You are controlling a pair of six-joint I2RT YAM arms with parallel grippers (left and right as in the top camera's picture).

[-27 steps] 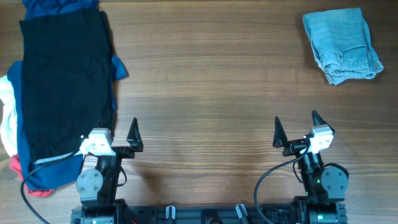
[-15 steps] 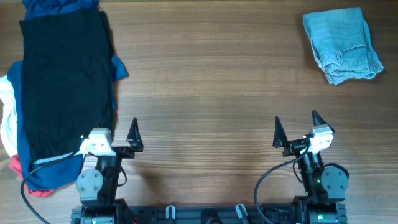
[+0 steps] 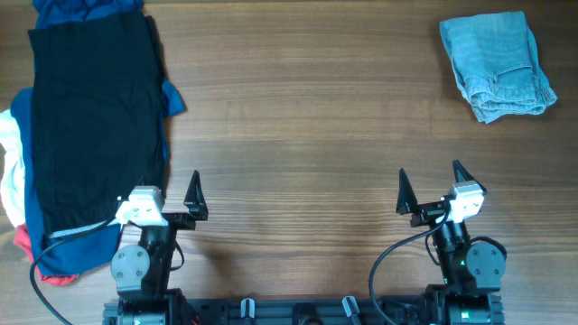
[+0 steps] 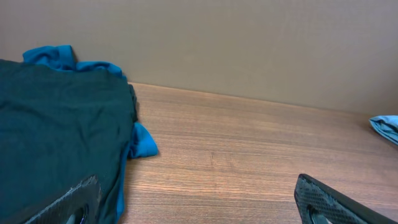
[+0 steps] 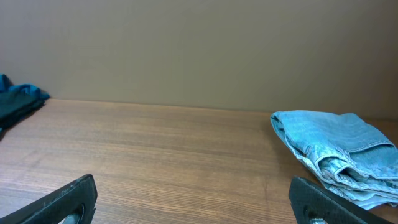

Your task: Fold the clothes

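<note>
Nothing had moved: the left gripper (image 3: 165,187) and right gripper (image 3: 432,181) stood wide open and empty, and only overhead showed a white garment (image 3: 9,176) and a red garment (image 3: 23,242) under the black garment (image 3: 95,117).

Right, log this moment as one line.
left end effector: open, empty | right end effector: open, empty | black garment: spread flat | denim garment: loosely folded

Seeing wooden table (image 3: 298,135), brown, grain running side to side on my overhead feed. Plain tan wall (image 5: 199,50) standing along table's far edge on my wrist feeds.
</note>
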